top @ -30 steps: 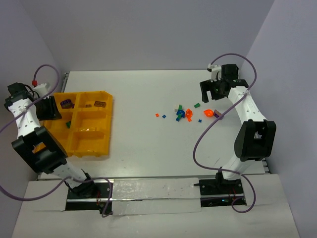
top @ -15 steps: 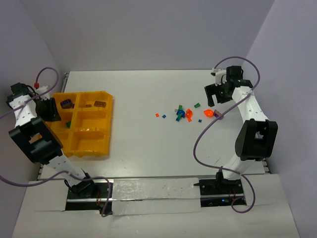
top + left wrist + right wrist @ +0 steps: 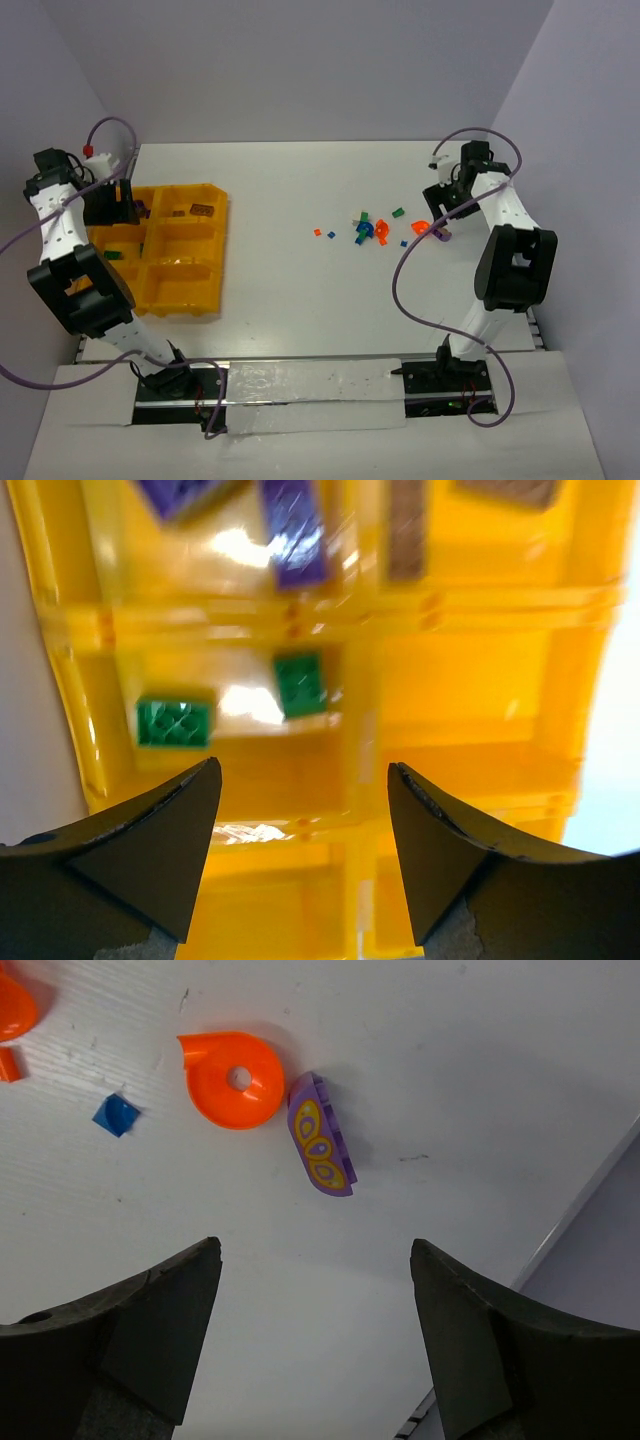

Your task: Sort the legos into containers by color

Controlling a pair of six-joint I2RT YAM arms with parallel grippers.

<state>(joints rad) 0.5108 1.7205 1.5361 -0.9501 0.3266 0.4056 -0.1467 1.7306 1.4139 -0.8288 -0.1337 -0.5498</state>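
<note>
Purple lego (image 3: 320, 1148) lies just ahead of the right claw (image 3: 315, 1250) — seemingly untouched.

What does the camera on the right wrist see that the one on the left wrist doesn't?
Only the right wrist view shows loose pieces on the white table: an orange round piece, a purple piece with yellow ovals beside it, and a small blue bit.

Only the left wrist view shows the yellow tray, with two green bricks in one compartment and purple bricks in the adjacent one.

Both show an open, empty pincer at the bottom: the right pincer and the left pincer.
</note>
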